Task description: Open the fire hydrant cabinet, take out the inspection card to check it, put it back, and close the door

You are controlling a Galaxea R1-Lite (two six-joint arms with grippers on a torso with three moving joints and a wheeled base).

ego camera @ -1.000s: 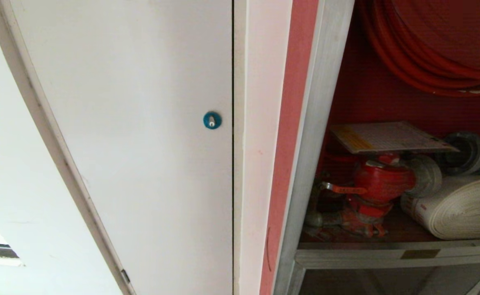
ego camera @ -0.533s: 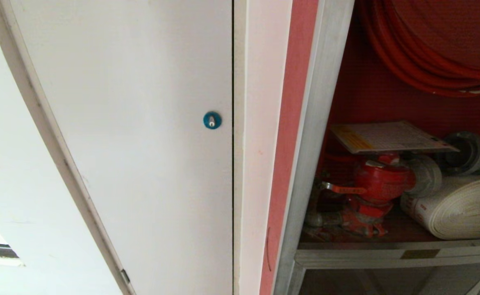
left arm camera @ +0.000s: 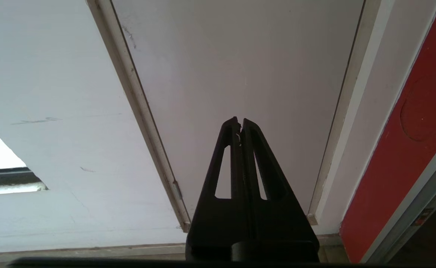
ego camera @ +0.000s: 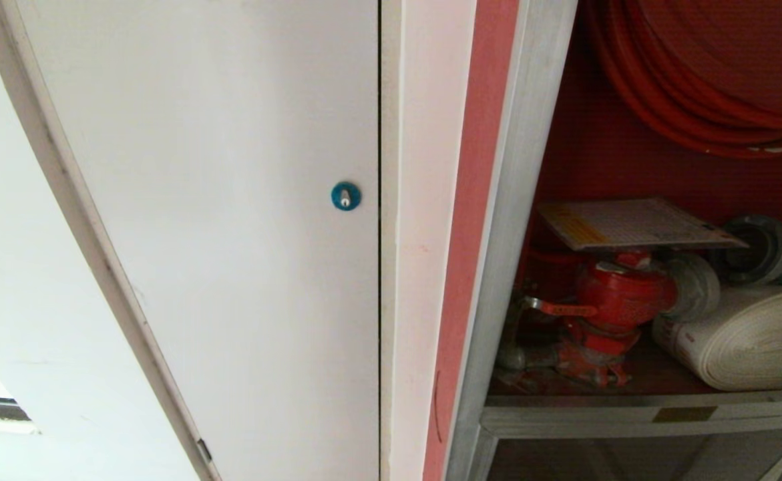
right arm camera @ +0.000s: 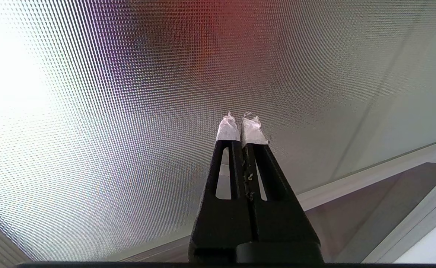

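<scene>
Inspection card [ego camera: 634, 224] lies flat on top of the red valve [ego camera: 621, 294] inside the fire hydrant cabinet [ego camera: 517, 200], easy to reach from the front. My left gripper [left arm camera: 240, 121] and right gripper [right arm camera: 242, 119] are both pressed together, empty — the door itself I cannot identify for sure.

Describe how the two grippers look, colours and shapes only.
The left gripper has two plain black tapered fingers, each with a long slot. The right gripper has the same black slotted shape, with whitish tape wrapped around both tips.
</scene>
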